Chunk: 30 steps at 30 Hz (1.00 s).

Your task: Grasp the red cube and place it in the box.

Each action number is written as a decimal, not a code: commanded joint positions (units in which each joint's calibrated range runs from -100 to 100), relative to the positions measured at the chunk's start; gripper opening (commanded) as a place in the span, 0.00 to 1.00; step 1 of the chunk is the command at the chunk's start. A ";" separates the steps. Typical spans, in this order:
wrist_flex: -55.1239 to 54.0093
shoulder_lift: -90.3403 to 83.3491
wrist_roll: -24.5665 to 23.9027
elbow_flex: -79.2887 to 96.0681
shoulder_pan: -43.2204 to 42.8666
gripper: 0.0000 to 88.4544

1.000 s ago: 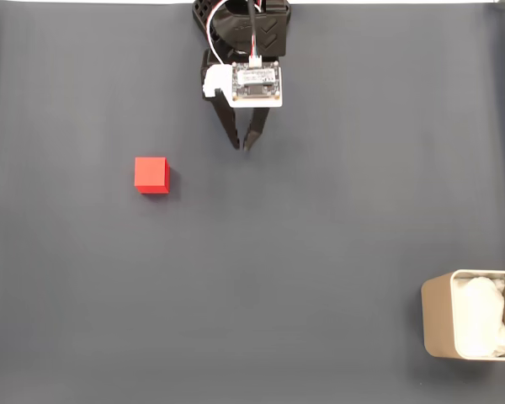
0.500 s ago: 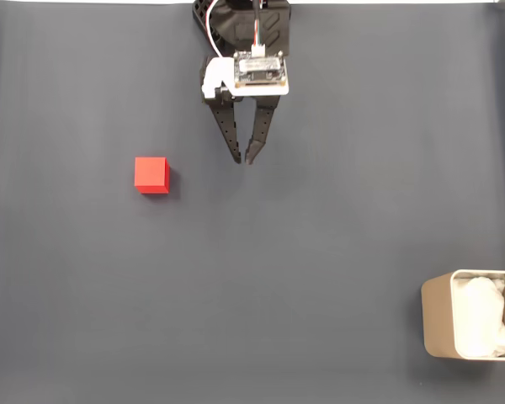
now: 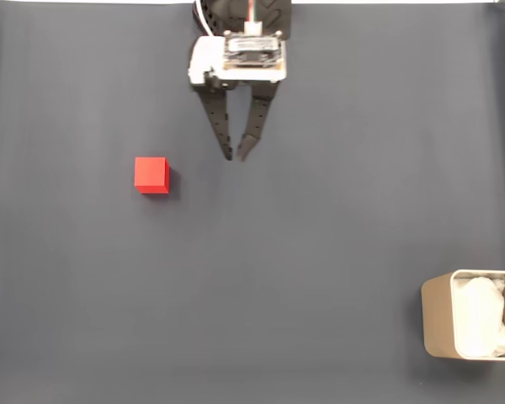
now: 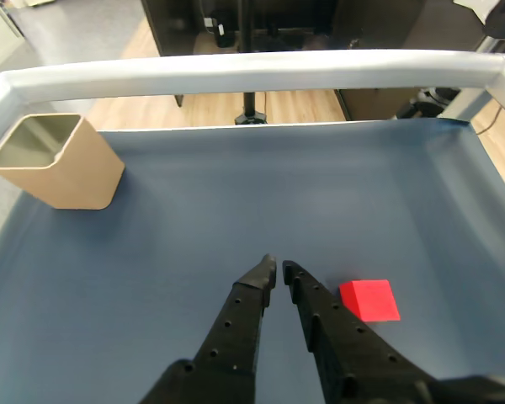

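In the fixed view the red cube (image 3: 151, 175) lies on the dark mat, left of centre. My gripper (image 3: 234, 156) hangs from the top edge, to the right of the cube and a little above it in the picture, well apart from it. Its black fingers are nearly together with nothing between them. The wrist view has the gripper (image 4: 278, 268) pointing across the mat, with the red cube (image 4: 369, 300) just right of the fingers. The beige box (image 3: 438, 326) with white padding stands at the bottom right corner; in the wrist view the box (image 4: 63, 172) is far left.
A dark grey mat (image 3: 320, 210) covers the whole table. In the wrist view a pale raised rail (image 4: 252, 69) bounds the far edge, with a wooden floor and dark furniture beyond it.
The gripper has tilted further forward, so its fingers look longer, and its tips have drifted slightly left towards the cube. Cube and box have not moved.
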 commanded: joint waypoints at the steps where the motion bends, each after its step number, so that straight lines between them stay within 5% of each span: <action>1: 3.73 3.57 -0.20 -7.94 2.69 0.00; 30: 10.86 15.70 0.29 -17.43 24.35 0.01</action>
